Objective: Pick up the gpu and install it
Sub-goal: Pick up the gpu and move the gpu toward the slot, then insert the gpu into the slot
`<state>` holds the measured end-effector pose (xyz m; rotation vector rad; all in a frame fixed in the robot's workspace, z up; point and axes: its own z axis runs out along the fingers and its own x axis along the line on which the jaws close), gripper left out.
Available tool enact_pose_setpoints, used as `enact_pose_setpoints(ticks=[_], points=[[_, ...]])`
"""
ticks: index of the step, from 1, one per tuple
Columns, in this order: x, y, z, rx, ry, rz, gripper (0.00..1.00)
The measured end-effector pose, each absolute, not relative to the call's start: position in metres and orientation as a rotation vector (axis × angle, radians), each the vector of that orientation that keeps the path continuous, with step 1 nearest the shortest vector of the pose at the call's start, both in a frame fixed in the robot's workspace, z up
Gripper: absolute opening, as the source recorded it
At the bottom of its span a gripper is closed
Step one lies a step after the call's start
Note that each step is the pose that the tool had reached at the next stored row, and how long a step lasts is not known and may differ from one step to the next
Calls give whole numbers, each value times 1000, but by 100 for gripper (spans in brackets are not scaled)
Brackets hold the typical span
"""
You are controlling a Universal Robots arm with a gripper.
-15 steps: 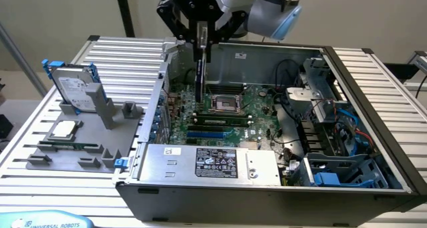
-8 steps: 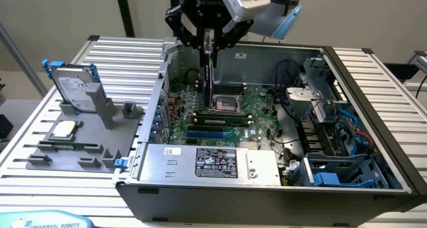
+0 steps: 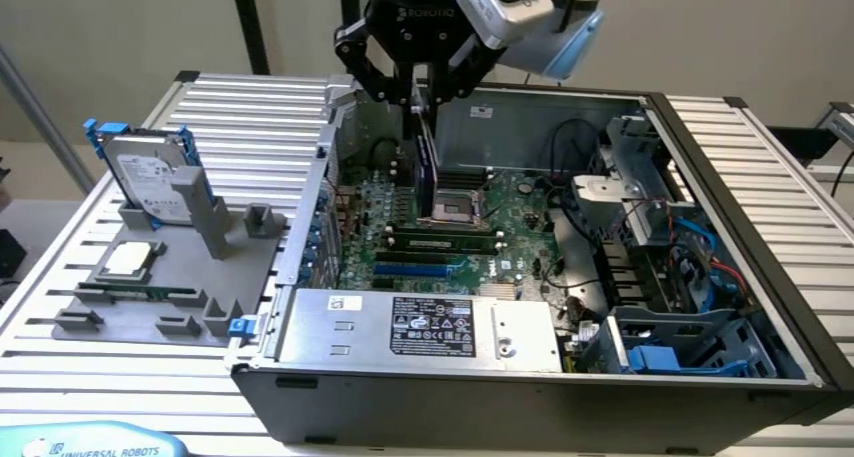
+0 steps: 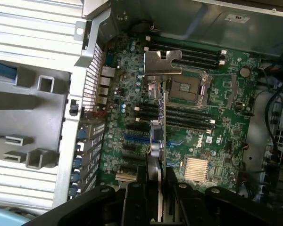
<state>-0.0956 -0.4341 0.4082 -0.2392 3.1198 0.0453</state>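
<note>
One gripper (image 3: 422,92) hangs over the open computer case (image 3: 534,407) in the exterior view, jaws clenched on the gpu (image 3: 429,167); the card stands upright and edge-on above the motherboard (image 3: 514,202), its lower end near the processor socket (image 3: 447,209); whether it touches the board cannot be told; on the exterior view's left a grey holder (image 3: 134,317) bears a hard drive (image 3: 140,177) and a processor chip (image 3: 130,260).

In the wrist view dark fingers (image 4: 132,197) grip the gpu (image 4: 163,117) from both sides; its silver bracket (image 4: 159,63) lies at the far end, over the green board.
</note>
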Motion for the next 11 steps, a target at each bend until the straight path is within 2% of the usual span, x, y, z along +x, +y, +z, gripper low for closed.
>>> enact_pose_setpoints(ticks=[11], points=[[-79,-434,407,-367,3108,46,27]])
